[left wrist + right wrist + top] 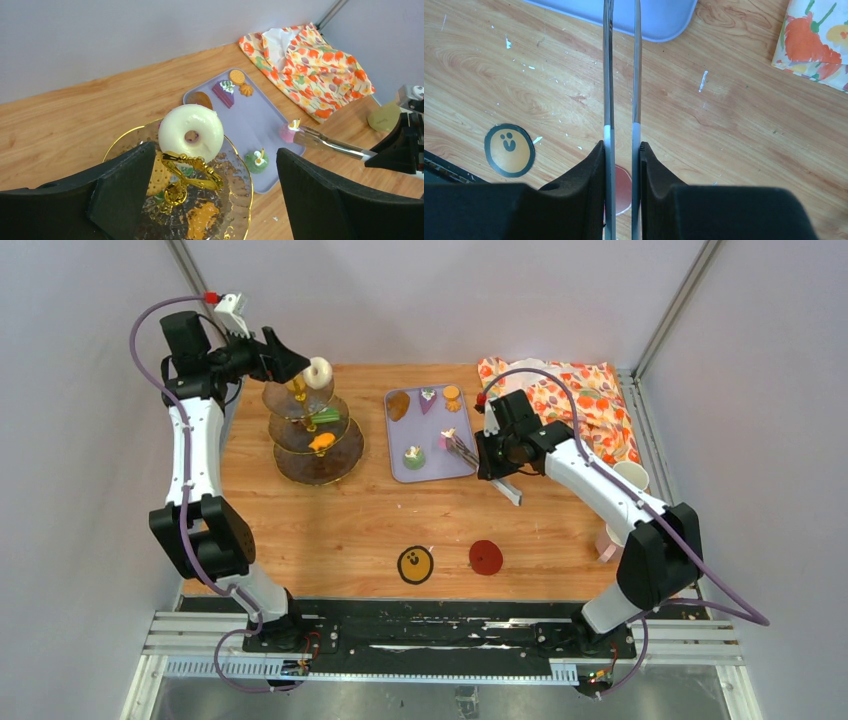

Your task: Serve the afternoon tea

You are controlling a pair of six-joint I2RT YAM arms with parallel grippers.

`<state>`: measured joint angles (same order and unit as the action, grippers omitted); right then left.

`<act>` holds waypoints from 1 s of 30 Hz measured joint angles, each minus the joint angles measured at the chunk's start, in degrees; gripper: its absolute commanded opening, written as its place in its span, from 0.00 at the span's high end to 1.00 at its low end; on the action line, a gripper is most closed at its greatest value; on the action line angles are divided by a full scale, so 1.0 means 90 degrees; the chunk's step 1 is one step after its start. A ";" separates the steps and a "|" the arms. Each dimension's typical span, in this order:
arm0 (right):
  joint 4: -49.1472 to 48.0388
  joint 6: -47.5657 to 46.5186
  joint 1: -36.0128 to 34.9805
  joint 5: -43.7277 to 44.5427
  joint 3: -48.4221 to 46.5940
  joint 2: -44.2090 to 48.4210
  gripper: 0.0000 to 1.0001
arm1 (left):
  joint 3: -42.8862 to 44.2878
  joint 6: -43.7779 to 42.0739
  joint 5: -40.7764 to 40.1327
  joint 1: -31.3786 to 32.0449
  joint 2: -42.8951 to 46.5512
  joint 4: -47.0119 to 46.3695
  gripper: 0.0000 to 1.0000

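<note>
- Left gripper (215, 150): black fingers spread wide, holding nothing, poised over the three-tier clear glass stand with gold handle (340, 468), which stands far left on the wooden table (340, 530).
- A white ring donut (191, 132) sits on the stand's top tier against the handle; an orange biscuit (321, 443) lies on a lower tier.
- Right gripper (622, 147): fingers narrow, squeezing the metal tongs (608, 75).
- The tongs' tips pinch a small pink pastry (289, 133) at the right edge of the lilac rectangular tray (445, 465); I cannot tell whether it touches the tray.
- On the tray: a purple cake slice (223, 93) and a green pastry (257, 161).
</note>
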<state>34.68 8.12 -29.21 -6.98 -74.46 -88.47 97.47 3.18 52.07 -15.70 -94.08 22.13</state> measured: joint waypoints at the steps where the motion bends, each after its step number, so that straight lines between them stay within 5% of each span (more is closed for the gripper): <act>1: 0.0002 0.0002 0.0000 0.0002 -0.0010 -0.0024 0.99 | 0.0000 0.0000 0.0027 -0.0019 -0.0032 -0.0017 0.05; 16: 0.0044 0.0007 -0.0002 0.0019 -0.0114 -0.0209 1.00 | 0.0022 -0.0027 0.0551 -0.0039 -0.0199 -0.0097 0.16; 30: 0.0041 0.0007 -0.0005 0.0017 -0.0126 -0.0209 0.99 | -0.1120 -0.0102 0.0233 -0.0041 0.0758 0.0034 0.16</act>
<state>35.05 8.19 -29.26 -6.83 -75.59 -90.35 87.39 2.26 54.17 -16.08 -87.26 22.44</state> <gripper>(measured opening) 0.230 0.840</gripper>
